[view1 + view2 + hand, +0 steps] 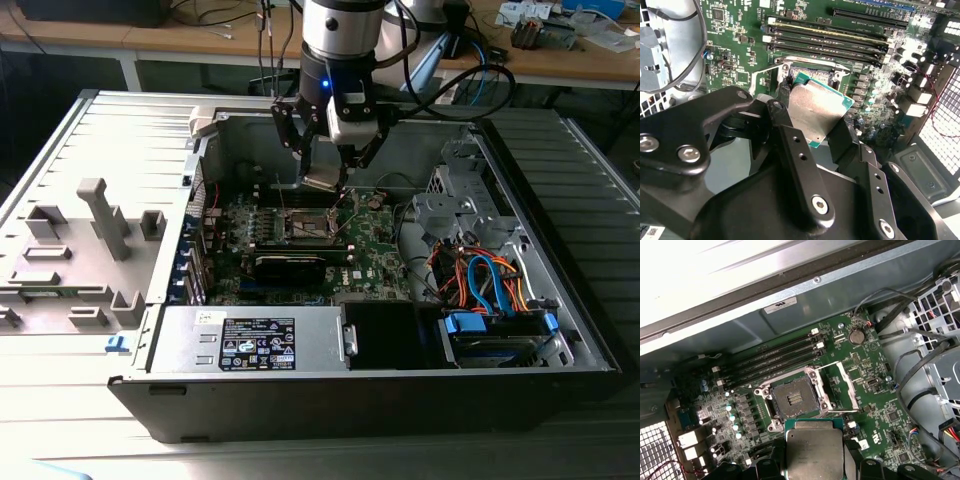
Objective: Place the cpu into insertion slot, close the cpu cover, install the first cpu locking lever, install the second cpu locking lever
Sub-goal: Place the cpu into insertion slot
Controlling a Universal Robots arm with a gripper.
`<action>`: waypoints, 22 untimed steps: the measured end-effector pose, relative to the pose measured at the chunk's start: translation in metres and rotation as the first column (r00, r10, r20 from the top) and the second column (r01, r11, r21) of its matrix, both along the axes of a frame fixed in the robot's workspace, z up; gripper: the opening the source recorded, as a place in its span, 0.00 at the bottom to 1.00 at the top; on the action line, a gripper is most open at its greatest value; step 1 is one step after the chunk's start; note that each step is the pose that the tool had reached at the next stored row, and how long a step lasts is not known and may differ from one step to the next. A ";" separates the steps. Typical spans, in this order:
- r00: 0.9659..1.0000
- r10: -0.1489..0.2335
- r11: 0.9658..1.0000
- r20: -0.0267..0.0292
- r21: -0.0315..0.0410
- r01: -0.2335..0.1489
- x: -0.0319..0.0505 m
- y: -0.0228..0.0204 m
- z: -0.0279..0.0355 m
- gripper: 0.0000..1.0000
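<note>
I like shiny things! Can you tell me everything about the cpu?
The cpu is a small flat square with a dull silvery metal face and a thin green rim. The gripper pinches it by two opposite sides, and its black fingers are all that touches it. It hangs tilted in the air, close to the open slot, not in it yet.

Exterior view high above case [400,395]; both wrist views close over insertion slot [794,399] [809,69]
</note>
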State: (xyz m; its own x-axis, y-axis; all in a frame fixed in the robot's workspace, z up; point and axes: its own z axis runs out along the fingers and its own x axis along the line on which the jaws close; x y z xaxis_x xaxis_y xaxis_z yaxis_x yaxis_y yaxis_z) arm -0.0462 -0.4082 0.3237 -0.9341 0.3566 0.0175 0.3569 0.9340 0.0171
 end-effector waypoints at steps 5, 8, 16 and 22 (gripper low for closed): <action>1.000 -0.011 1.000 0.000 0.000 0.011 0.0000 0.0000 -0.0002 0.55; 1.000 -0.020 1.000 0.000 0.000 0.020 0.0000 0.0000 -0.0003 0.55; 0.999 -0.037 0.999 0.000 0.000 0.037 0.0000 0.0000 -0.0006 0.55; 0.999 -0.051 0.999 0.000 0.000 0.051 0.0000 0.0000 -0.0007 0.55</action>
